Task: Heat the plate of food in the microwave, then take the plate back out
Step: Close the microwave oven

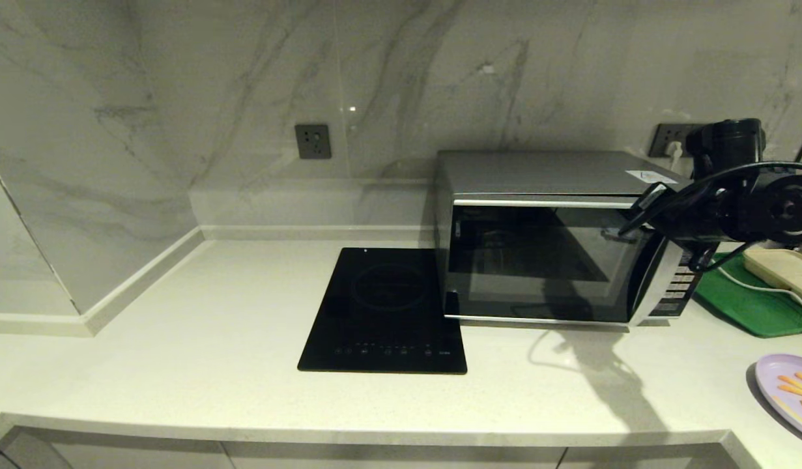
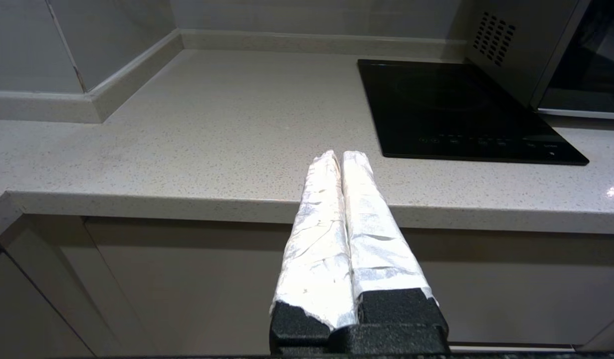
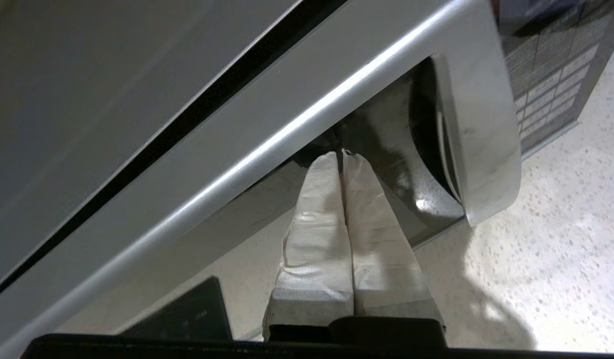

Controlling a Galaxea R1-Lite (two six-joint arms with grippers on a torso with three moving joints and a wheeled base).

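The microwave (image 1: 544,260) is sitting at about one o'clock on the desk (image 1: 179,339), door slightly ajar, with the black induction hob (image 1: 384,312) just beside it at its nine o'clock. The right end effector (image 3: 341,154), fingers pressed together, is hovering at the door's upper right corner. The plate of food (image 1: 788,391) is lying at four o'clock. The left end effector (image 2: 340,157), fingers together, is hanging before the desk edge.

Head overview; wrist close-ups sharing microwave (image 1: 544,260).
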